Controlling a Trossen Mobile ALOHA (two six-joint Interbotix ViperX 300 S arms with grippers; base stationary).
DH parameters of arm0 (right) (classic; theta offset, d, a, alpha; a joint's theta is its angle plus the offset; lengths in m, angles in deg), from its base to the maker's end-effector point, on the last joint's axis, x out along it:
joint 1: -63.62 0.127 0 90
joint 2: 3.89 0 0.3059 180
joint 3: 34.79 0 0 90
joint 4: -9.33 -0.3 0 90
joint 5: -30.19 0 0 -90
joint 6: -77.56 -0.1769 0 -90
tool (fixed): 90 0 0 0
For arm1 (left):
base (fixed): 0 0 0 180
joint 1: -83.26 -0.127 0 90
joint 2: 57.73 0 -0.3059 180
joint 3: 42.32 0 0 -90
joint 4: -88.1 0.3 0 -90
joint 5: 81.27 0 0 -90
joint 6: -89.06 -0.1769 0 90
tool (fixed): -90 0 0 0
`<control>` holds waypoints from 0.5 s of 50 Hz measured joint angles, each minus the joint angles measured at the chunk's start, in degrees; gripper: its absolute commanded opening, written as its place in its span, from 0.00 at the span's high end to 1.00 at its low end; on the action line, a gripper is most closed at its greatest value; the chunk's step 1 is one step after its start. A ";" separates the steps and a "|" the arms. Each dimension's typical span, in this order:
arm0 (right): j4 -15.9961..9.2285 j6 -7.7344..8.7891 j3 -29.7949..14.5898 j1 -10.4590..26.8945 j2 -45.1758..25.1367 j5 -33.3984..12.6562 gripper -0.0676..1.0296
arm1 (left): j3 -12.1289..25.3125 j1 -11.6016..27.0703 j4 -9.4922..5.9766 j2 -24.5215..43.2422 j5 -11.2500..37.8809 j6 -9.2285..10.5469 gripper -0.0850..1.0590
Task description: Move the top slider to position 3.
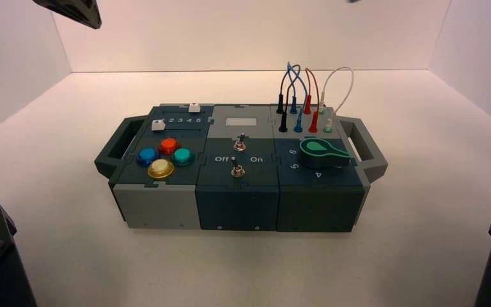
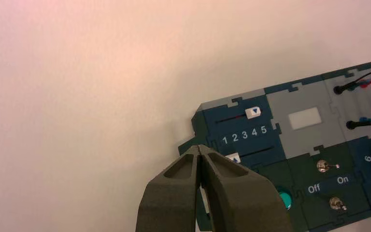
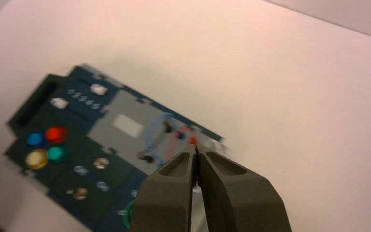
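Observation:
The top slider (image 1: 195, 107) is a small white knob in the far slot at the box's back left. In the left wrist view the top slider (image 2: 253, 112) sits about over the 4 of the 1-to-5 numeral row. The digit 3 (image 2: 245, 135) is the middle mark of that row; it also shows in the high view (image 1: 179, 120). My left gripper (image 2: 200, 149) is shut and empty, held above the table off the box's left end. My right gripper (image 3: 195, 150) is shut and empty, high over the box's wire end.
A second white slider knob (image 2: 233, 157) sits in the slot below the numerals, near the 1 end. The box (image 1: 236, 204) also bears four coloured buttons (image 1: 161, 167), two toggle switches (image 1: 238, 144), a green dial (image 1: 319, 152) and plugged wires (image 1: 300, 96). The box's left handle (image 1: 116, 144) juts out.

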 measured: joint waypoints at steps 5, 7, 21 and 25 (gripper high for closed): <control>-2.37 0.00 -2.20 2.20 -3.52 -0.18 0.96 | 1.05 -1.76 0.09 2.72 1.14 0.00 0.95; -3.52 0.00 -3.08 2.46 -4.92 -0.35 0.96 | 1.32 -2.37 0.09 3.52 1.41 0.00 0.96; -9.49 0.09 -8.79 4.48 -17.05 -1.67 0.96 | 1.49 -3.25 0.09 5.71 2.72 -0.53 0.96; -10.46 0.09 -10.11 4.75 -20.48 -1.76 0.96 | 1.49 -3.25 0.09 5.80 2.90 -0.44 0.96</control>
